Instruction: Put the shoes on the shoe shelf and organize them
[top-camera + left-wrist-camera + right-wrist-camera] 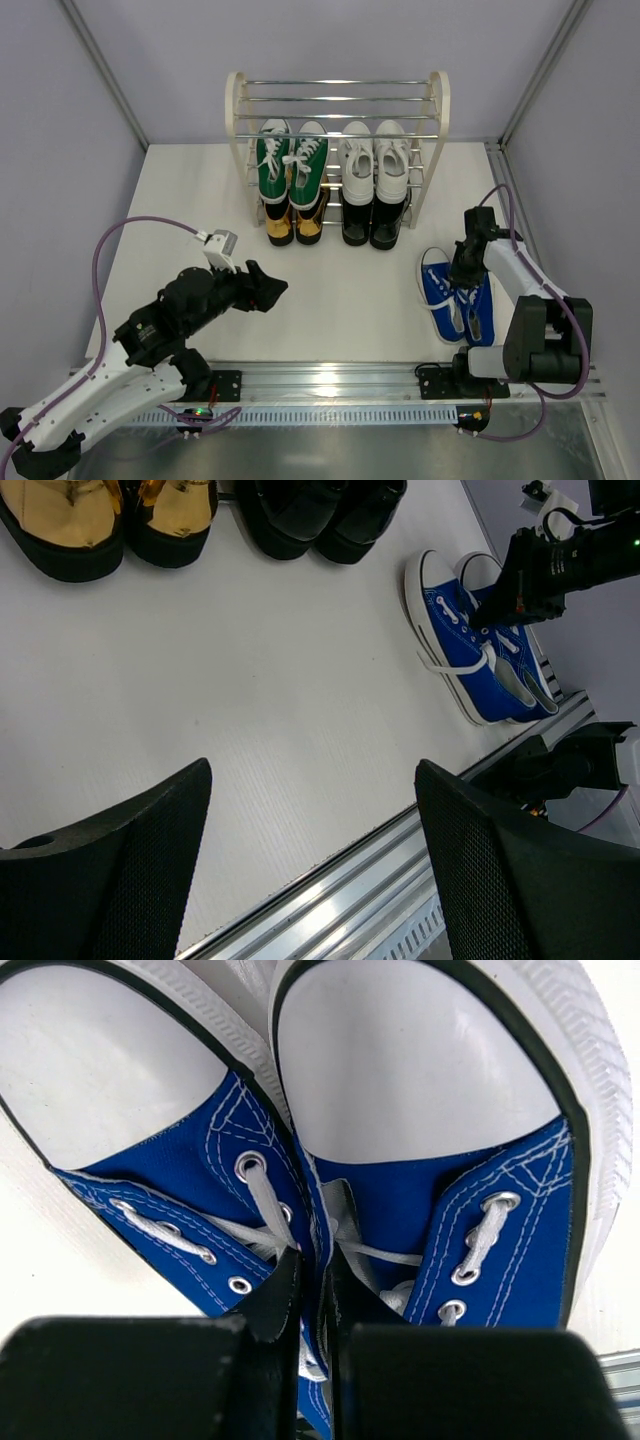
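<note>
**Fig.** The left tool (268, 290), fingers apart and holding nothing, hung over the near-left desk (340, 285). At far centre stood the shelf (239, 130). Green sneakers (291, 160) sat above gold loafers (293, 224) in its left half, and white sneakers (375, 160) above black shoes (373, 224) in its right half. The top rods carried no shoes. The blue sneakers (456, 295) lay side by side on the desk at near right, toes pointing far, not yet shelved. The right tool (466, 268) reached into their openings, fingers nearly together and clamped on the two adjoining inner walls, so both shoes could travel as one pair. The step in hand was judged to be lifting that pair. A good lift would rise straight, keep the soles level, and clear the shelf's right side panel before swinging left to the top tier. Room lay open between shelf and arms, but the desk's right edge ran just beside the pair.
</note>
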Robot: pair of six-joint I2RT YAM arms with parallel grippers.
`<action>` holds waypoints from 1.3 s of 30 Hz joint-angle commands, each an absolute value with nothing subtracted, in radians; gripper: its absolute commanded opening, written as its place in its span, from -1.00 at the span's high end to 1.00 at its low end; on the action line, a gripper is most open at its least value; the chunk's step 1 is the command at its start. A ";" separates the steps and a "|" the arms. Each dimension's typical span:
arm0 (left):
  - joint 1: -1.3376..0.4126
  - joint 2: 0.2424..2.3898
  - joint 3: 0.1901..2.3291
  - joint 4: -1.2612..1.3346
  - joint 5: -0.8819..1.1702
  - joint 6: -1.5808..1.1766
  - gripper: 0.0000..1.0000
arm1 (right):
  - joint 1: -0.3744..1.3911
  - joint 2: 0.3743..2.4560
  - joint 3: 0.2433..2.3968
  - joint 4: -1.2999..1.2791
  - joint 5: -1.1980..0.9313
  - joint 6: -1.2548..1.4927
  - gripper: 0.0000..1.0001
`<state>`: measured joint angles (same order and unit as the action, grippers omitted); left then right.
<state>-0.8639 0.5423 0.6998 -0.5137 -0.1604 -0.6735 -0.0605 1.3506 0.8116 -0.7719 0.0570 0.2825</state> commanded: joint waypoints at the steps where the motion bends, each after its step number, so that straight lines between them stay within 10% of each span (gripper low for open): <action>1: -0.867 0.534 0.701 -0.489 -0.164 -0.667 -0.61 | -0.044 1.272 0.827 -0.736 -0.006 0.321 0.92; 17: -0.867 0.548 0.745 -0.549 -0.205 -0.661 -0.61 | -0.031 0.930 0.876 -0.854 -0.216 0.305 0.92; 24: -0.865 0.552 0.791 -0.597 -0.275 -0.652 -0.60 | 0.234 0.835 0.776 -0.777 -0.310 0.444 0.92; 32: -0.867 0.560 0.845 -0.643 -0.321 -0.649 -0.59 | 0.762 1.046 0.801 -0.597 -0.118 0.629 0.92; 39: -0.865 0.537 0.854 -0.681 -0.354 -0.661 -0.58 | 0.885 1.369 0.975 -0.419 -0.058 0.655 0.92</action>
